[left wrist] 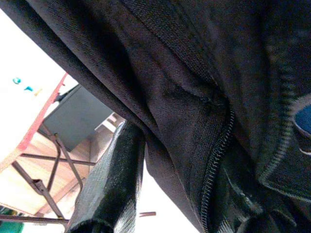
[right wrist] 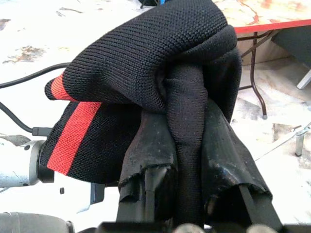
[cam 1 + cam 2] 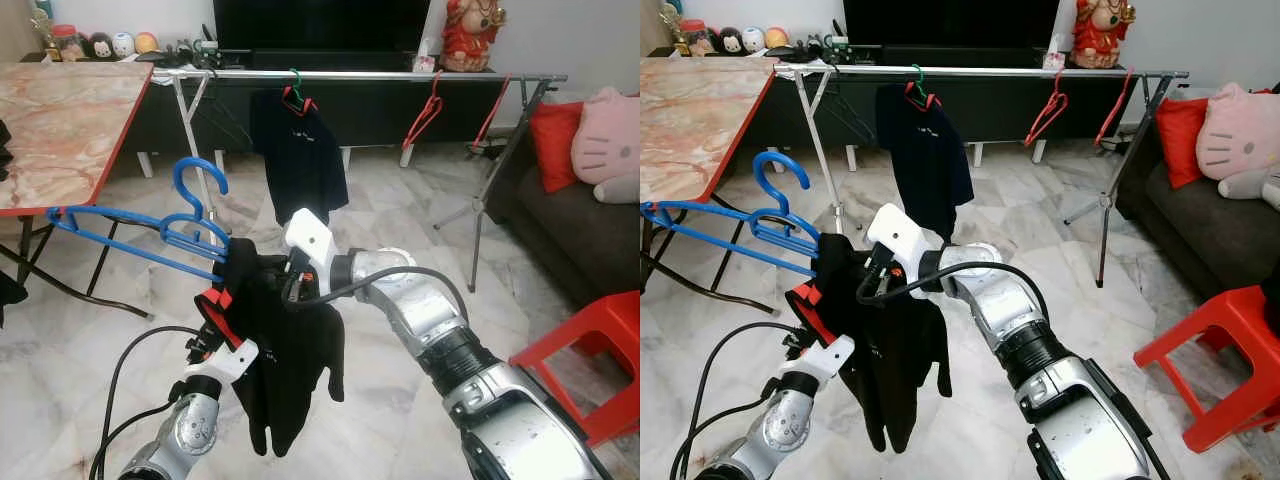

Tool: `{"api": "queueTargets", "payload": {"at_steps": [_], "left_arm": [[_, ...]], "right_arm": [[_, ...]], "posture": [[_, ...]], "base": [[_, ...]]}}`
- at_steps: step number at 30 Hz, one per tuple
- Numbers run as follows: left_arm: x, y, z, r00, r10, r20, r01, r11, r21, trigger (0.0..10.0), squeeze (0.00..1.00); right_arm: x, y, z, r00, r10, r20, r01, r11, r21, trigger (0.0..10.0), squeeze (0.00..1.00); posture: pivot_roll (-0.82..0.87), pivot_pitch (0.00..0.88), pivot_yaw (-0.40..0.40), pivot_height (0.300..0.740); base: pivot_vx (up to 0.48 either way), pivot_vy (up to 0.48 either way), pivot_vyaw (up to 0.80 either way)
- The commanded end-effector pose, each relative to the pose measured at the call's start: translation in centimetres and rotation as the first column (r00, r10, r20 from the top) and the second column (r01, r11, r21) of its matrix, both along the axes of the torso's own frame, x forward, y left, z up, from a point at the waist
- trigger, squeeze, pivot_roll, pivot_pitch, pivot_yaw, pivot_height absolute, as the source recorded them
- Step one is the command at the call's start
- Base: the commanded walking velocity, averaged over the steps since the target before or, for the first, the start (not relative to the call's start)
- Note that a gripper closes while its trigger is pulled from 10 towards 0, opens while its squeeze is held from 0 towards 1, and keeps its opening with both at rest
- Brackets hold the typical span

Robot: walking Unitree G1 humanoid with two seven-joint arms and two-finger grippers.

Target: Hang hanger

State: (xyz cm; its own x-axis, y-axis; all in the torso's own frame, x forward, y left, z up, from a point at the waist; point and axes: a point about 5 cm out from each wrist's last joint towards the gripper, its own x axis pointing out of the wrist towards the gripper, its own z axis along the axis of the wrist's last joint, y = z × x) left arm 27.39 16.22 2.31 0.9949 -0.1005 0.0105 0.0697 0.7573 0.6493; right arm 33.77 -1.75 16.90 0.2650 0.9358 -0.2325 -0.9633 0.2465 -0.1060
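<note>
Hanger (image 3: 150, 232) — stiff, light blue plastic at centre left, limp black shirt (image 3: 285, 350) draped on it; right gripper (image 2: 187, 160) clenched on cloth, left gripper's (image 3: 215, 335) state unclear — better held by its frame.

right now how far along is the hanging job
Done: one black shirt already hangs on the silver rail, beside bare red hangers. In hand: the right gripper is shut on a black garment with red trim, the left gripper is under its collar, and the blue plastic hanger sticks out of it. Left: seat the hanger and hook it on the rail, which stands farther back.
</note>
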Motion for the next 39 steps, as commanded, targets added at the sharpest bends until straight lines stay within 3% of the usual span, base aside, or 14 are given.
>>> {"api": "queueTargets", "payload": {"at_steps": [1, 14, 19, 23, 25, 30, 31, 32, 33, 34, 35, 36, 37, 39], "left_arm": [[-0.1, -0.2, -0.1, 1.0, -0.01, -0.01, 0.009, 1.0, -0.017, 0.0, 0.0], [-0.1, -0.3, -0.5, 0.998, -0.029, -0.062, 0.027, 0.999, -0.035, 0.0, 0.0], [-0.1, 0.6, -0.4, 0.996, 0.062, -0.067, -0.071, 0.987, -0.144, 0.0, 0.0], [-0.1, 1.8, -0.4, 0.981, 0.172, -0.085, -0.189, 0.948, -0.255, 0.0, 0.0], [-0.4, 3.3, -0.6, 0.949, 0.29, -0.122, -0.315, 0.883, -0.347, 0.0, 0.0], [-1.0, 4.8, -1.1, 0.916, 0.369, -0.156, -0.4, 0.829, -0.39, 0.0, 0.0], [-1.1, 5.1, -1.1, 0.909, 0.382, -0.164, -0.415, 0.818, -0.398, 0.0, 0.0], [-1.5, 5.9, -1.5, 0.887, 0.415, -0.205, -0.462, 0.777, -0.427, 0.0, 0.0], [-1.5, 5.9, -1.5, 0.887, 0.415, -0.205, -0.462, 0.777, -0.427, 0.0, 0.0], [-1.7, 6.1, -1.7, 0.877, 0.424, -0.226, -0.48, 0.758, -0.442, 0.9, 0.0], [-1.9, 6.3, -1.9, 0.868, 0.432, -0.243, -0.496, 0.739, -0.456, 4.0, 0.0], [-1.9, 6.3, -1.9, 0.868, 0.432, -0.243, -0.496, 0.739, -0.456, 4.0, 0.0], [-2.2, 6.7, -2.2, 0.854, 0.444, -0.27, -0.52, 0.711, -0.474, 8.8, 0.0], [-2.3, 6.8, -2.3, 0.85, 0.447, -0.279, -0.526, 0.702, -0.481, 8.8, 0.0]], "right_arm": [[0.4, -0.1, 1.1, 0.999, -0.01, 0.04, 0.009, 1.0, 0.02, 0.0, 0.0], [0.2, 0.0, 1.1, 0.999, 0.011, 0.045, -0.012, 1.0, 0.019, 0.0, 0.0], [0.2, -0.3, 0.8, 0.999, 0.013, 0.048, -0.013, 1.0, 0.006, 0.0, 0.0], [0.1, -0.7, 0.4, 0.999, 0.011, 0.05, -0.01, 1.0, -0.018, 0.0, 0.0], [0.0, -1.9, -0.4, 0.998, 0.022, 0.063, -0.018, 0.998, -0.062, 0.0, 0.0], [-0.2, -3.8, -1.4, 0.996, 0.06, 0.062, -0.052, 0.991, -0.122, 0.0, 0.0], [-0.2, -4.5, -1.6, 0.997, 0.061, 0.054, -0.054, 0.99, -0.131, 0.0, 0.0], [-0.3, -6.2, -2.2, 0.997, 0.074, 0.033, -0.068, 0.984, -0.168, 0.0, 0.0], [-0.3, -6.2, -2.2, 0.997, 0.074, 0.033, -0.068, 0.984, -0.168, 0.0, 0.0], [-0.4, -6.9, -2.4, 0.996, 0.085, 0.02, -0.08, 0.98, -0.18, 0.0, 0.0], [-0.5, -7.6, -2.5, 0.995, 0.103, 0.011, -0.099, 0.976, -0.192, 0.0, 0.0], [-0.5, -7.6, -2.5, 0.995, 0.103, 0.011, -0.099, 0.976, -0.192, 0.0, 0.0], [-0.6, -8.9, -2.9, 0.993, 0.116, -0.001, -0.114, 0.97, -0.215, 0.0, 0.0], [-0.7, -9.3, -2.9, 0.993, 0.12, -0.003, -0.117, 0.968, -0.222, 0.0, 0.0]], "posture": [[-0.11, 0.0, -0.08, 0.74], [-0.1, 0.0, -0.074, 0.74], [-0.1, 0.0, -0.071, 0.74], [-0.11, 0.0, -0.068, 0.74], [-0.11, 0.0, -0.067, 0.74], [-0.11, 0.0, -0.067, 0.74], [-0.11, 0.0, -0.068, 0.74], [-0.11, 0.0, -0.066, 0.74], [-0.11, 0.0, -0.066, 0.74], [-0.11, 0.0, -0.066, 0.74], [-0.11, 0.0, -0.065, 0.74], [-0.11, 0.0, -0.065, 0.74], [-0.11, 0.0, -0.064, 0.74], [-0.11, 0.0, -0.064, 0.74]], "base": [[0.0, 0.0, 0.0], [0.0, 0.0, 0.0], [0.0, 0.0, 0.0], [0.0, 0.0, 0.0], [0.0, 0.0, 0.0], [0.0, 0.0, 0.0], [0.0, 0.0, 0.0], [0.0, 0.0, 0.0], [0.0, 0.0, 0.0], [0.0, 0.0, 0.0], [0.0, 0.0, 0.0], [0.0, 0.0, 0.0], [0.0, 0.0, 0.0], [0.0, 0.0, 0.0]]}}
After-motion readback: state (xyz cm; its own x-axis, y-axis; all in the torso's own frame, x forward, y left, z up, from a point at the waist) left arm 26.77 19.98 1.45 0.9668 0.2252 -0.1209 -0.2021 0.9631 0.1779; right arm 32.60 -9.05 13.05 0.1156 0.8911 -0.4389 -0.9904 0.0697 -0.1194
